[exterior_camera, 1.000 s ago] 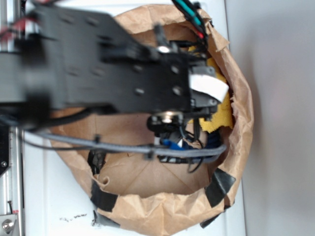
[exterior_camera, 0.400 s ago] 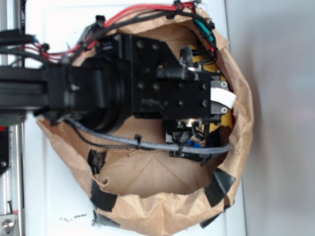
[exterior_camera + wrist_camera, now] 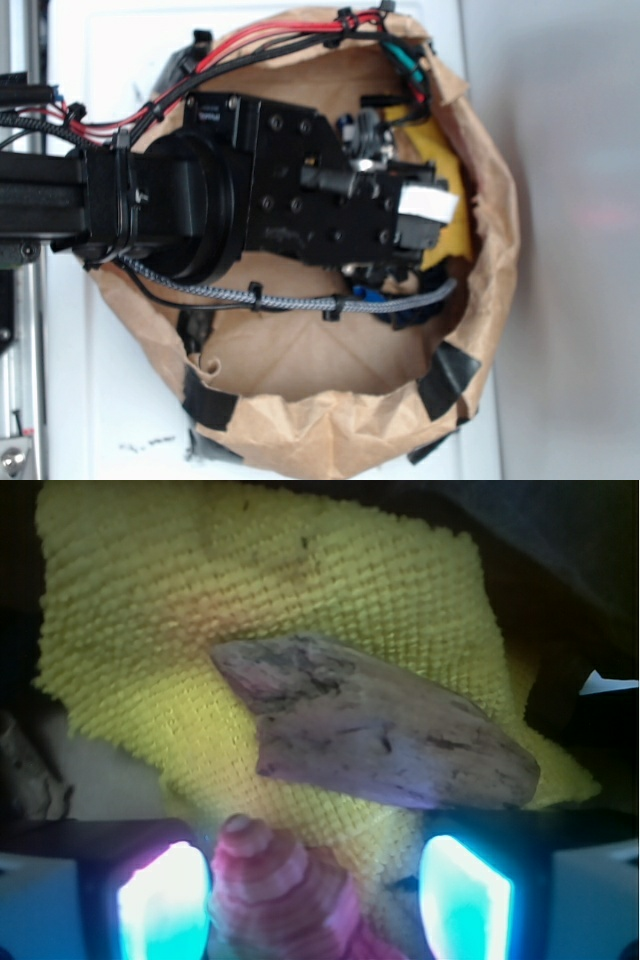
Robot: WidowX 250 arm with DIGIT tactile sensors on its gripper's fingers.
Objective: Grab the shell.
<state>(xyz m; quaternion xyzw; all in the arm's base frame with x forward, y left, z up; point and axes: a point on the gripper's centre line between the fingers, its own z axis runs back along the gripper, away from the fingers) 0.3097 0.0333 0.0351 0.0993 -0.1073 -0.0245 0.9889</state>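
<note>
The ridged, pinkish-orange shell lies on the yellow cloth between the wide-open jaws, not gripped.

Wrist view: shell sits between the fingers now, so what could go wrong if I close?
The shell lies nearer the left finger than the right one, so closing may push or roll it sideways instead of pinching it. The wood piece lies just beyond it on the yellow cloth; going forward could nudge it. The fingers might also snag the knitted cloth.
</note>
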